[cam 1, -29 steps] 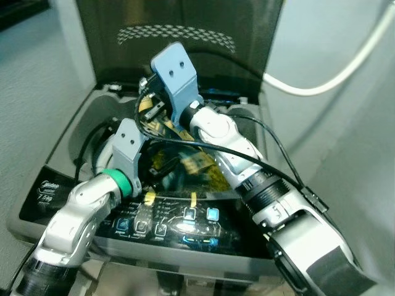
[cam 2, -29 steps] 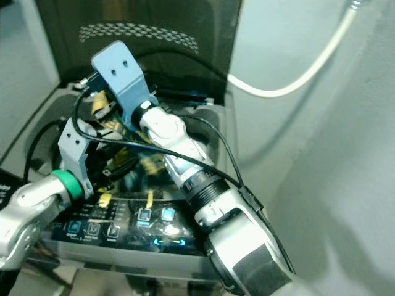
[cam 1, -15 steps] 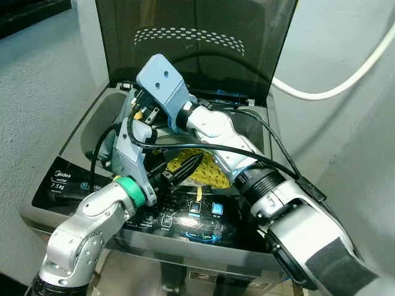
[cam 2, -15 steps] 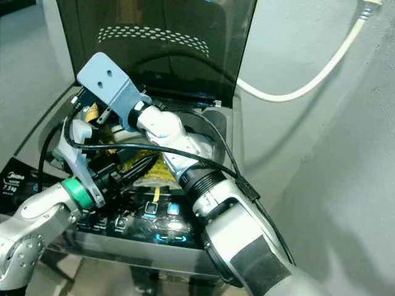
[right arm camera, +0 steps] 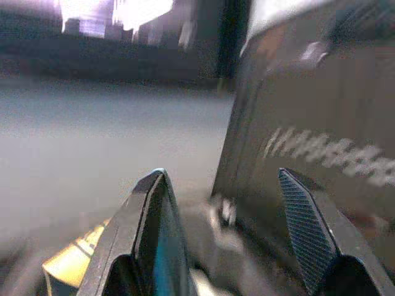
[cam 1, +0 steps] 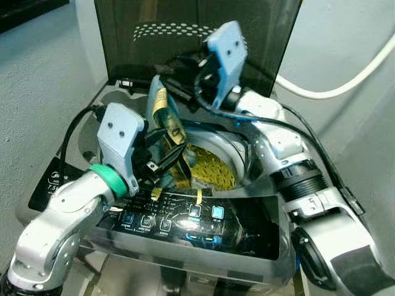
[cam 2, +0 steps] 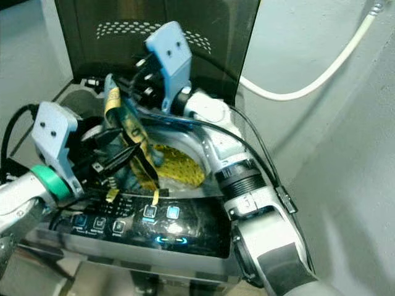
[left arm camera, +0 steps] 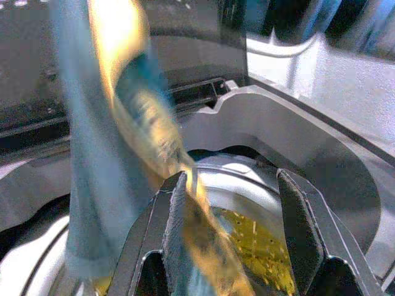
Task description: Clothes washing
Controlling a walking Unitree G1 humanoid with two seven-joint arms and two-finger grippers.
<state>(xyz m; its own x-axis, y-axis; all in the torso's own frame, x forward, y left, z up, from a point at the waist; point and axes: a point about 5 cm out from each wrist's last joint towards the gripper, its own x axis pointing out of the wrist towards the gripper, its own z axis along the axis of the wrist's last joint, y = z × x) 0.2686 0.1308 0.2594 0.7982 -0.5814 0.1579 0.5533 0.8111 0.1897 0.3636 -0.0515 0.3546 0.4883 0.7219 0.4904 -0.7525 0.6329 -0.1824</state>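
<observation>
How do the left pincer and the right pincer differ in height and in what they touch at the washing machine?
The right pincer is raised high before the open lid; the left pincer sits lower, at the tub's rim. The yellow and blue cloth hangs at the right pincer and drapes past the left pincer. Both have fingers apart.

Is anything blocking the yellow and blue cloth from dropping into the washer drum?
Nothing visible blocks it. The lid stands open, and the yellow and blue cloth hangs over the drum opening, beside the left gripper, its lower end already inside.
</observation>
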